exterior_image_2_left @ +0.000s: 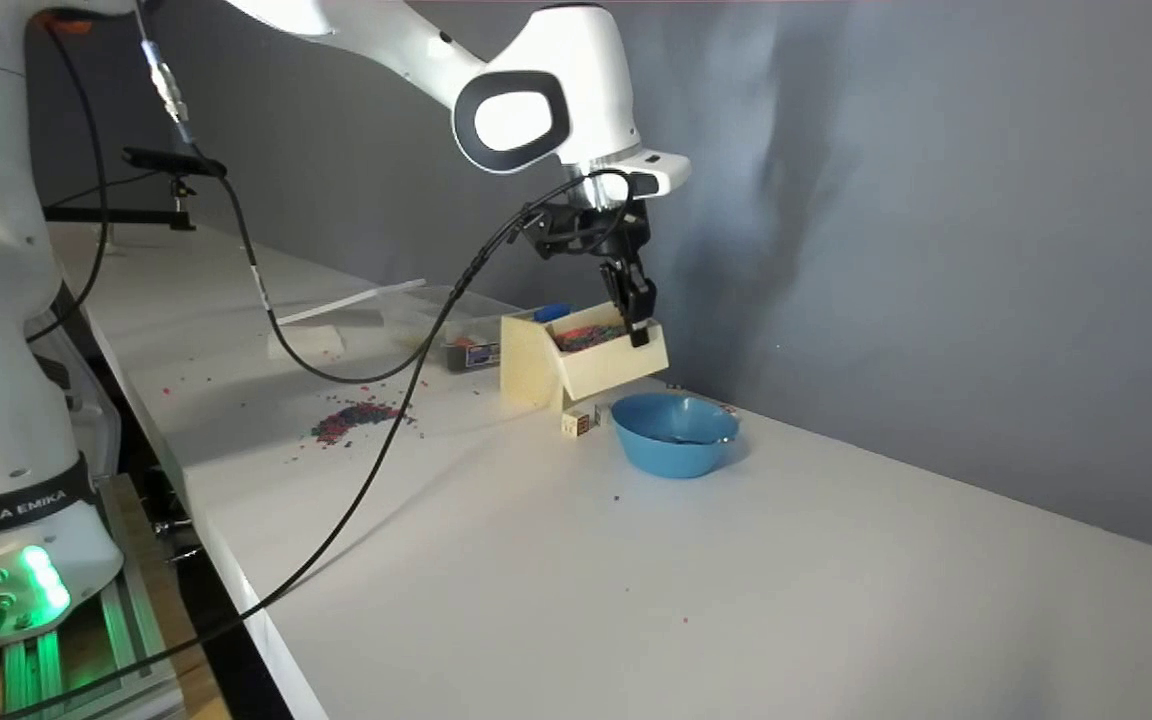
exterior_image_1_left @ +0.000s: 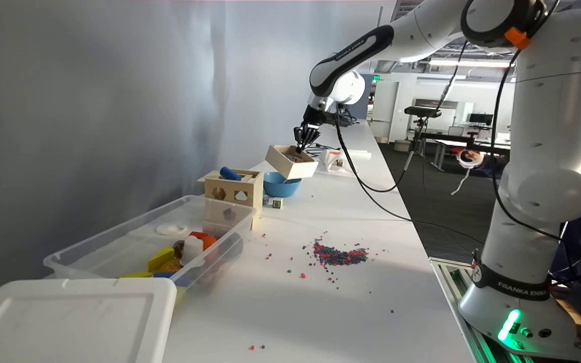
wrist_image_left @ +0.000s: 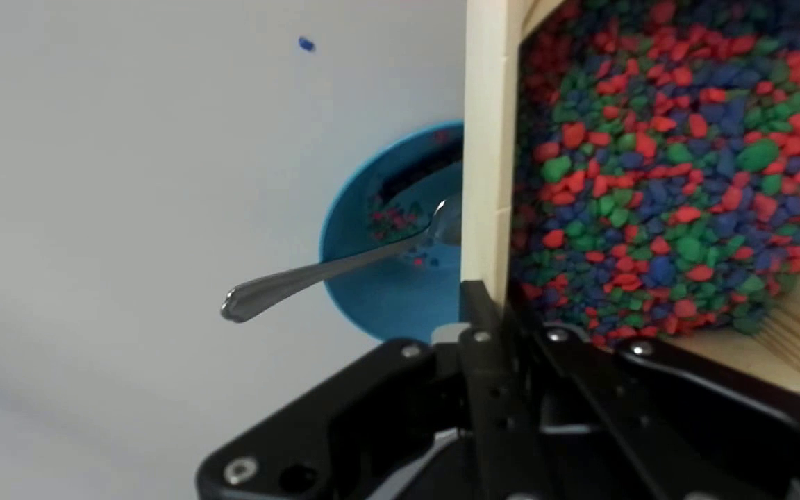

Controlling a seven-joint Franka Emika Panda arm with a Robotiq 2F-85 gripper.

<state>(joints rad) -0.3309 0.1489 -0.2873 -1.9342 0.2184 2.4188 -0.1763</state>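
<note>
Bowl (exterior_image_2_left: pixel 671 460): blue and round, standing on the white table (exterior_image_1_left: pixel 321 322); a few pebbles (wrist_image_left: pixel 394 217) lie inside it.
Gripper (wrist_image_left: pixel 496 297): higher than the bowl; black fingers (wrist_image_left: pixel 476 326) pinching a wall of the box, one finger outside the wall and one inside.
Box (wrist_image_left: pixel 487 160): pale wood, open-topped, held off the table, close to the bowl and above its level; tilted in both exterior views. Seen from the wrist, its wall hides part of the bowl.
Gravel (wrist_image_left: pixel 671 201): red, green and blue grains in the box, higher than the bowl's rim; bare wood shows at one corner of the box floor.
Spoon (wrist_image_left: pixel 282 286): metal, its handle resting across the bowl's rim and jutting outward; the head lies partly hidden behind the box wall.
Cube (exterior_image_2_left: pixel 575 424): small, marked on its faces, beside the bowl; a second cube (exterior_image_2_left: pixel 600 415) sits nearer to the bowl.
Sorter (exterior_image_1_left: pixel 235 194): wooden case with shaped holes, near the bowl; a blue cylinder (exterior_image_1_left: pixel 230 173) lies tilted on top.
Bin (exterior_image_1_left: pixel 119 229): clear plastic, farther from the bowl than the sorter; coloured toys (exterior_image_1_left: pixel 162 258) inside.
Lid (exterior_image_1_left: pixel 78 312): white, farther still from the bowl; contact with the bin cannot be told.
Spill (exterior_image_1_left: pixel 338 255): heap of red, green and dark grains on the table, well apart from the bowl, strays scattered round it.
</note>
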